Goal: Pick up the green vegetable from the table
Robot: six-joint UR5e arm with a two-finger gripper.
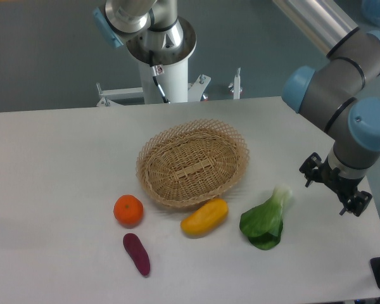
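Table (57, 190): a wide white top, matte, filling most of the view from the left edge to the right.
Basket (193, 163): a round wicker one, near the middle of the table, with nothing in it.
Bok choy (266, 218): lies flat on the table, right of and below the basket and apart from it. Its pale stalk end points up and to the right, its dark green leaves spread down and to the left.
Yellow fruit (204, 216): oblong, just below the basket's front rim, between the orange and the bok choy, close to the leaves but not touching them.
Orange (128, 210): round, just outside the basket's lower left rim.
Purple vegetable (137, 253): oblong, below the orange, near the front of the table, lying at a slant.
Arm (342, 82): grey links with blue joint caps, coming in from the upper right and bending down over the table's right side.
Gripper (334, 185): black, right of the bok choy's stalk end and apart from it, holding nothing. From this angle the fingers are hard to make out, but it is open.
Base (161, 69): a white pedestal behind the far edge of the table, above the basket.
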